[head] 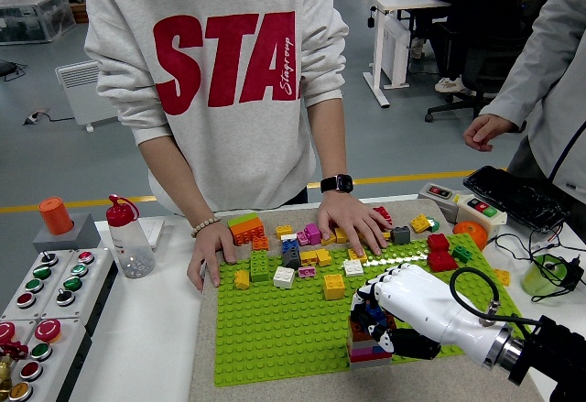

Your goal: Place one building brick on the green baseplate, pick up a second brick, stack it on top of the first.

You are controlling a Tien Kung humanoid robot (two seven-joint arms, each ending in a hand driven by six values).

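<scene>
The green baseplate lies in the middle of the table. A short stack of bricks, pink and red at its base, stands near the plate's front right. My right hand comes in from the lower right, white with a black thumb. It is curled over the stack's top and shut on a blue brick there. Whether that brick is pressed down I cannot tell. Loose bricks of many colours lie along the plate's far edge. My left hand is out of view.
A person at the far side rests one hand on the plate's left edge and the other on the loose bricks. A button box and a bottle stand on the left. A keyboard and cables lie on the right.
</scene>
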